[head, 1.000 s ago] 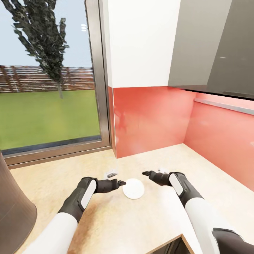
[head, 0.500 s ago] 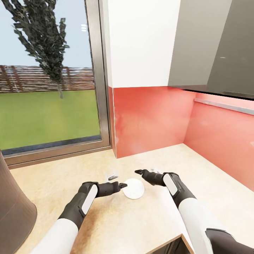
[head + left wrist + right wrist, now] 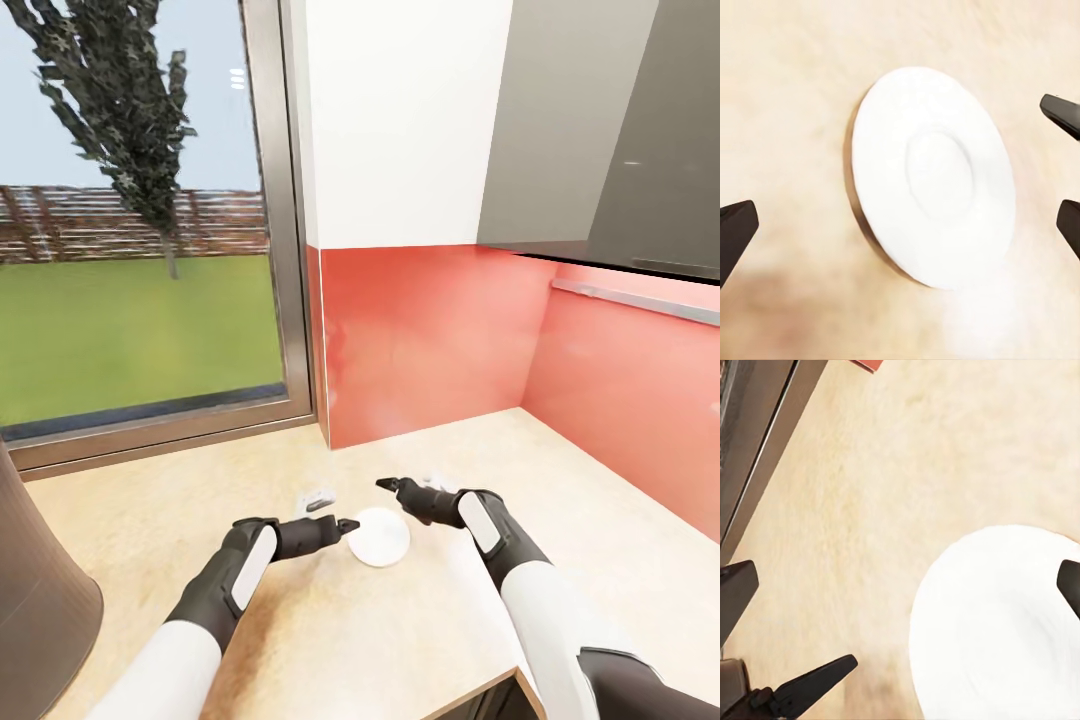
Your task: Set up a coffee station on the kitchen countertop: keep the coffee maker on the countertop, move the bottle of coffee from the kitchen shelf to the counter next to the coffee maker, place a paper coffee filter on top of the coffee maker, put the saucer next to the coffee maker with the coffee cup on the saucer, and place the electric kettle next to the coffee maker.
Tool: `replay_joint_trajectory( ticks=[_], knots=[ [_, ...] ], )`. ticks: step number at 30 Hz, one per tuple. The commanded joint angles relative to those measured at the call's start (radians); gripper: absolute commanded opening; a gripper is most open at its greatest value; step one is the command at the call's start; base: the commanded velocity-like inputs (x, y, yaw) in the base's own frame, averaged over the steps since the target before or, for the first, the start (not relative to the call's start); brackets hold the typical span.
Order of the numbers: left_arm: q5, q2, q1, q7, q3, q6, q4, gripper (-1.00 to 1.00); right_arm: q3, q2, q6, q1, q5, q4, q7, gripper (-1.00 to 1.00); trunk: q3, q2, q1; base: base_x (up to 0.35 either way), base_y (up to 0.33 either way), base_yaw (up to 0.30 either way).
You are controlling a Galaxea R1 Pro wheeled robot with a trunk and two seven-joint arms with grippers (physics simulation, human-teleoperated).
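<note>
We are reaching both hands toward the saucer, which is lying flat on the kitchen worktop near the red backsplash corner. Our left hand is hovering just beside the saucer with its fingers spread wide and nothing between them; the right hand is hanging near the saucer's far edge, also spread and empty. Judging from this, little of the coffee station is arranged here: the saucer is bare, with no cup on it, and we are seeing no coffee maker, bottle, filter or kettle beside it.
</note>
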Motion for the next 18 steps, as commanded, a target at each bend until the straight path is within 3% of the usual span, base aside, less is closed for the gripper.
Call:
replay_joint_trajectory(
  ticks=[1,4,5,6,18],
  knots=[
    [0.001,0.0,-0.001,-0.001,0.001,-0.001,0.005,1.0,-0.008,0.001,0.007,-0.001,-0.003,0.004,0.002,1.0,-0.002,-0.002,0.001,0.0,0.0,0.0],
    [0.001,0.0,-0.001,0.0,0.001,-0.018,0.022,1.0,-0.009,0.0,0.006,-0.001,-0.004,0.012,0.002,1.0,-0.002,-0.002,0.001,0.002,0.0,0.0],
    [0.001,0.0,-0.001,0.001,0.001,-0.082,0.048,1.0,-0.009,0.0,0.006,-0.001,-0.004,0.013,0.002,1.0,-0.002,-0.002,0.001,0.044,0.0,0.0],
    [0.001,0.0,-0.001,0.001,0.001,-0.095,0.063,1.0,-0.009,0.0,0.006,-0.001,-0.004,0.013,0.002,1.0,-0.002,-0.002,0.001,0.121,0.0,0.0],
    [0.001,0.0,-0.001,0.0,0.003,-0.11,0.082,1.0,-0.01,-0.001,0.006,-0.001,-0.003,0.015,0.002,1.0,-0.002,-0.002,0.001,0.028,0.0,0.0]
  ],
)
